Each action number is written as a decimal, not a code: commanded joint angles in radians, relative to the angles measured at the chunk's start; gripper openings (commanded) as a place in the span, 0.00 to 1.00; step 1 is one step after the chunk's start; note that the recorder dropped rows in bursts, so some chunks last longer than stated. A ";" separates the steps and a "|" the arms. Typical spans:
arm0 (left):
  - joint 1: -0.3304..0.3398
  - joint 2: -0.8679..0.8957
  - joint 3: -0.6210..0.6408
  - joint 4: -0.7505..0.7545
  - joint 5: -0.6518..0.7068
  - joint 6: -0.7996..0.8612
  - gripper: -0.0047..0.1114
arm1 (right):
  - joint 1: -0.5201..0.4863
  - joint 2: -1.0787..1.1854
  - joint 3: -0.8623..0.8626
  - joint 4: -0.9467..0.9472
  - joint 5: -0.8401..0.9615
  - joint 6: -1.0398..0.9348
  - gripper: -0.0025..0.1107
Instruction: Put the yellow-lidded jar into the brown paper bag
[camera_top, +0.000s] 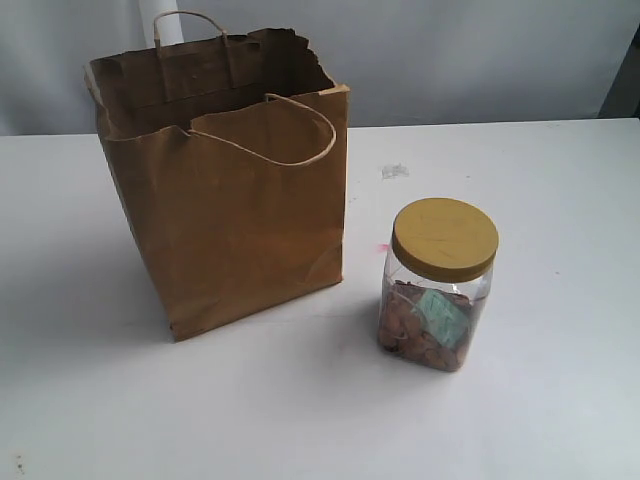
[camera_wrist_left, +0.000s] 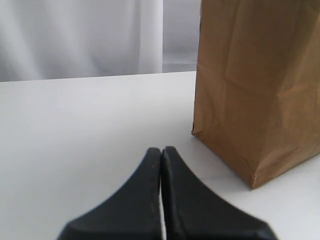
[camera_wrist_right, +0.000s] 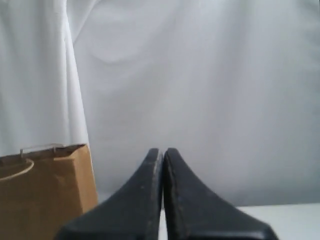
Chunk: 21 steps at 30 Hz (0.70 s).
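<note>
Bag: the brown paper bag (camera_top: 240, 220) stood upright on the left half of the white table (camera_top: 560, 420), its mouth open and its far rim torn ragged.
Handles: the near loop handle (camera_top: 305, 135) drooped forward over the front wall, while the far handle (camera_top: 190, 25) stood up above the rim.
Jar: the yellow-lidded jar (camera_top: 437, 290) stood upright to the right of the bag and a touch nearer. Bare table showed between them, so the two did not touch.
Lid: the mustard lid (camera_top: 445, 238) sat flat on the jar.
Contents: brown pieces (camera_top: 410, 335) were heaped in the bottom with a green scrap (camera_top: 440, 312) among them. It was possibly paper, but too small to call.
Left claw: the left claw (camera_wrist_left: 161, 150) was closed, its black fingers pressed tip to tip with nothing between them. It sat low over the table, with the bag's lower corner (camera_wrist_left: 252, 182) close beyond it.
Right claw: the right claw (camera_wrist_right: 163, 151) was also closed and empty. It faced the white curtain (camera_wrist_right: 200, 75), and the bag's top corner (camera_wrist_right: 50, 195) showed off to one side.
</note>
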 joint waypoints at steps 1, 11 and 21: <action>-0.005 0.003 -0.002 -0.004 -0.009 -0.004 0.05 | -0.007 0.007 -0.140 0.004 0.278 0.018 0.02; -0.005 0.003 -0.002 -0.004 -0.009 -0.004 0.05 | -0.007 0.467 -0.614 -0.008 0.856 -0.068 0.02; -0.005 0.003 -0.002 -0.004 -0.009 -0.004 0.05 | -0.003 0.846 -0.838 0.012 1.031 -0.101 0.02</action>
